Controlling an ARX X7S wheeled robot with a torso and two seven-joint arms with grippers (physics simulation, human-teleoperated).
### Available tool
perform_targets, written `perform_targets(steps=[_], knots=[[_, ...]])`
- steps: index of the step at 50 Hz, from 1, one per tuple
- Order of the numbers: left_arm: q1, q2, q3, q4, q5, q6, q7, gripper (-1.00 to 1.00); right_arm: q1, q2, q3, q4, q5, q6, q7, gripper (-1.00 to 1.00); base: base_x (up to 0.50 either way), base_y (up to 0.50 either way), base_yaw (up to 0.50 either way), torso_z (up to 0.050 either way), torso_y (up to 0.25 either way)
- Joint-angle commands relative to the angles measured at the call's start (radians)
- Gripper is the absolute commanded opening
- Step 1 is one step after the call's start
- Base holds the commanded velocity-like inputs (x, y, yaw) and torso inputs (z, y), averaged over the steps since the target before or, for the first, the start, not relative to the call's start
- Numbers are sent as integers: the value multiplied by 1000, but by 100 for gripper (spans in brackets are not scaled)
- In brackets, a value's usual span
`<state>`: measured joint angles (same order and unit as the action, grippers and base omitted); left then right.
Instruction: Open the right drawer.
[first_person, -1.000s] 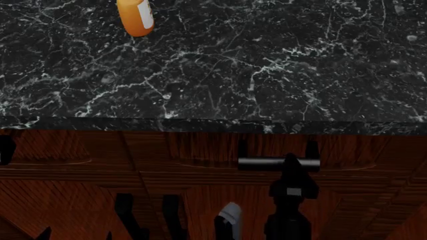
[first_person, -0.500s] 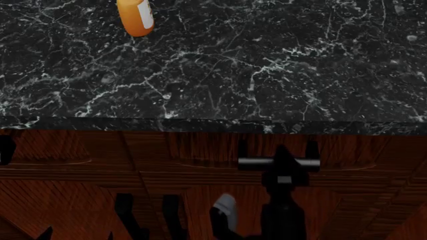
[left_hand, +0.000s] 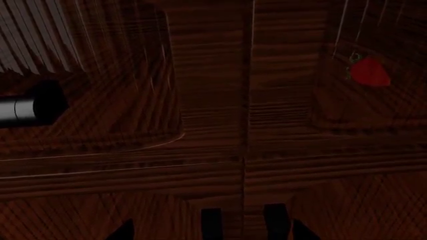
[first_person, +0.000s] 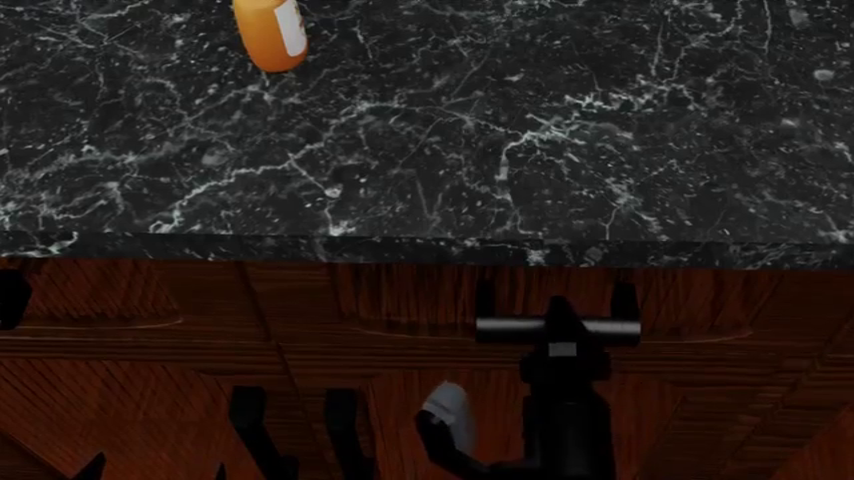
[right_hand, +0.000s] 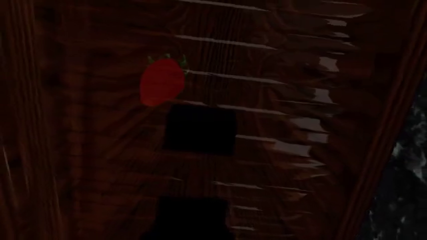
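The right drawer (first_person: 400, 300) is a dark red-brown wood front under the marble counter. Its silver bar handle (first_person: 507, 325) sits on two black posts. Its red spot shows in the left wrist view (left_hand: 368, 72) and in the right wrist view (right_hand: 162, 80). My right gripper (first_person: 561, 312) is at the handle, its black tip overlapping the middle of the bar. Its jaws are hidden in the dark. My left gripper (first_person: 154, 468) hangs low at the left, fingertips wide apart, holding nothing. It faces the seam between the two drawers (left_hand: 247, 100).
An orange bottle (first_person: 270, 35) lies on the black marble counter (first_person: 534, 130), whose edge overhangs the drawers. The left drawer's silver handle (left_hand: 20, 109) shows beside the seam. Two vertical black door handles (first_person: 247, 425) stand below the drawers.
My right gripper has moved up and slightly left, its tip still overlapping the handle bar. The left arm and the drawer have not moved.
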<state>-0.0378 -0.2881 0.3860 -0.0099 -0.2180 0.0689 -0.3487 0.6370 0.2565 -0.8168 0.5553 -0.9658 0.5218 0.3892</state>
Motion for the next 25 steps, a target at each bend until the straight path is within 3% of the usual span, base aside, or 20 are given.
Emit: perform_targets(steps=[1, 25], knots=[[-2, 17, -21, -8, 1, 3, 29, 100, 12, -2, -6, -32, 61, -5, -20, -100, 0, 3, 5, 0, 0], [2, 9, -16, 3, -4, 3, 18, 100, -125, 89, -61, -337, -48, 70, -79, -100, 0, 5, 6, 4, 4]])
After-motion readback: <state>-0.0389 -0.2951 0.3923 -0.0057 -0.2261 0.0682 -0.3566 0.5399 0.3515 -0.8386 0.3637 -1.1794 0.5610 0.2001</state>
